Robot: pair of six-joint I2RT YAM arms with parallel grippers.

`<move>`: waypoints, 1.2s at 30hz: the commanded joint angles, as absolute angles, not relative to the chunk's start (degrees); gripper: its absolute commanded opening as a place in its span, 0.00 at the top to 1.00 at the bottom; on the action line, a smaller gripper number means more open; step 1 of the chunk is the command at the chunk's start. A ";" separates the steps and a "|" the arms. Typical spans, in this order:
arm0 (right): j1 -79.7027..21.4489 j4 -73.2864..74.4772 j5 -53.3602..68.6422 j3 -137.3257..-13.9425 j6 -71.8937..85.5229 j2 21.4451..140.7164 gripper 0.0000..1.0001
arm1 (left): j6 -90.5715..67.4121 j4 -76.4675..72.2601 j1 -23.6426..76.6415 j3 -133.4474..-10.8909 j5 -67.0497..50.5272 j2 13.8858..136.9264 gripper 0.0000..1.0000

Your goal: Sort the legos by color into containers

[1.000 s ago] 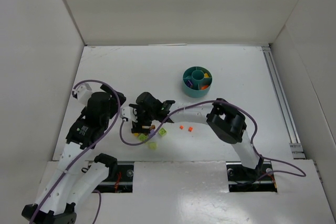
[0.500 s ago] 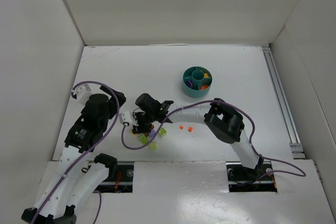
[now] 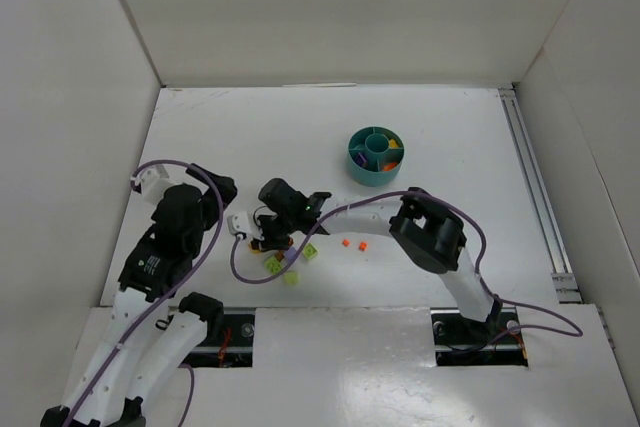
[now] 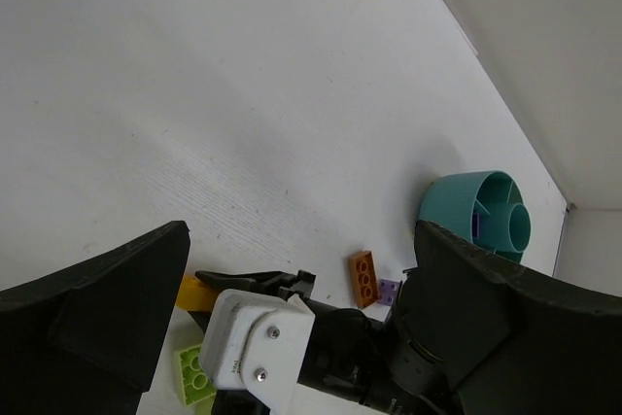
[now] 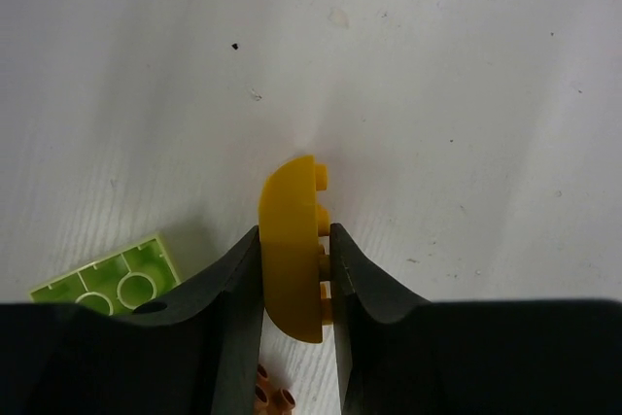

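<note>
Orange-yellow rounded plastic lego (image 5: pixel 290 203), frame centre, is now clamped in my just-closed right gripper (image 5: pixel 295 240), ready to lift; left gripper (image 4: pixel 299 230) gapes.

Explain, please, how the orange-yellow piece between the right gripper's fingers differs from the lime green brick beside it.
The orange-yellow piece has a rounded outline; the lime green brick is square-cornered. The piece stands on edge, studs sideways; the brick lies flat, rings up. The right gripper pinches the piece; the brick lies loose beside it. Both are small plastic legos.
</note>
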State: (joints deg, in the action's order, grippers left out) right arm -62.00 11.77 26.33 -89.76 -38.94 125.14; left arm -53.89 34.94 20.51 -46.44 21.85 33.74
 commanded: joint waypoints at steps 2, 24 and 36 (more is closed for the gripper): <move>-62.75 8.35 25.49 -89.65 -36.66 118.32 1.00 | -53.53 33.66 20.39 -46.14 22.59 32.87 0.00; -19.52 8.60 18.48 -80.06 -23.38 95.62 0.97 | -47.64 22.94 19.86 -55.98 15.47 53.78 0.00; -14.15 17.21 21.97 -89.38 -23.38 104.58 0.96 | -46.58 21.80 19.86 -59.06 15.47 59.33 0.00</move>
State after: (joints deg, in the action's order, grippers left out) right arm -14.68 15.27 19.73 -85.76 -24.12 103.72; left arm -47.62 23.40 20.12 -56.36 15.20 59.46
